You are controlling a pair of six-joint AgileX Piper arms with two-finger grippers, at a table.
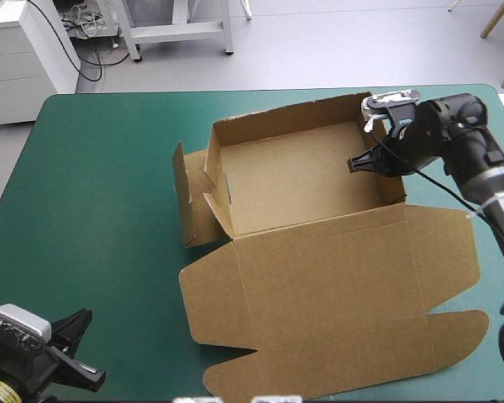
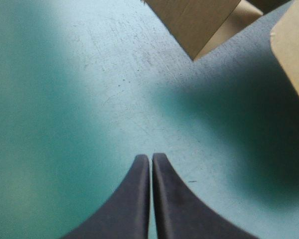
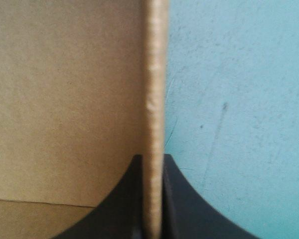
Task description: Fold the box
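The brown box (image 1: 302,180) sits in the middle of the teal-green table as an open tray with raised walls, its lid (image 1: 336,302) lying flat toward the near edge. My right gripper (image 1: 371,159) is at the tray's right wall and is shut on the box, the wall's top edge (image 3: 154,99) running between its fingers (image 3: 182,209). My left gripper (image 1: 84,344) hangs still well above the table at the near left corner, away from the box. Its fingers (image 2: 134,204) are shut with nothing between them, and corners of board (image 2: 199,25) lie ahead of them.
A loose side flap (image 1: 189,197) of the box stands out at the tray's left side. Bare teal-green cover (image 1: 92,193) stretches across the left half of the table. White cabinets and a metal frame stand beyond the far edge.
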